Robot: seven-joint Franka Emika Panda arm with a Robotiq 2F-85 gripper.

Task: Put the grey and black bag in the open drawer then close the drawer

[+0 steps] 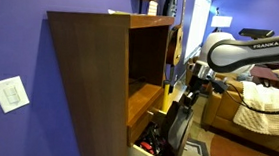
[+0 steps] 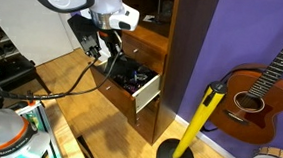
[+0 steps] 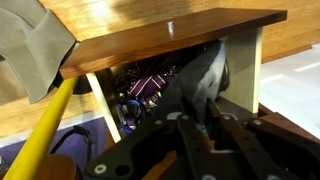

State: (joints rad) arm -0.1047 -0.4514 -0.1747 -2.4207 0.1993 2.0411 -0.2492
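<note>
My gripper (image 3: 200, 148) is clenched on the grey and black bag (image 3: 205, 82). In the wrist view my fingers (image 3: 222, 135) sit close together and the dark fabric rises from between them. In an exterior view the bag hangs upright below the gripper (image 1: 190, 87), with its lower end inside the open drawer (image 1: 144, 154) and its upper part above the drawer's rim. In the wrist view the bag sits toward the corner where the drawer's white side wall (image 3: 245, 62) meets its wooden front (image 3: 170, 38). I cannot tell whether it touches that wall. The drawer stands pulled out from the wooden cabinet (image 1: 84, 84). Inside it, dark clutter with purple items (image 3: 148, 85) lies along the front edge, just beside the bag. Outside the drawer, a yellow handle (image 3: 40, 130) slants past the opposite front corner. In an exterior view this handle stands tilted between the cabinet's side edge and a guitar (image 2: 253, 95), which rests against the purple wall (image 2: 240, 31). A white switch plate (image 1: 11, 94) is mounted on the wall, well apart from the cabinet's outer edge.
</note>
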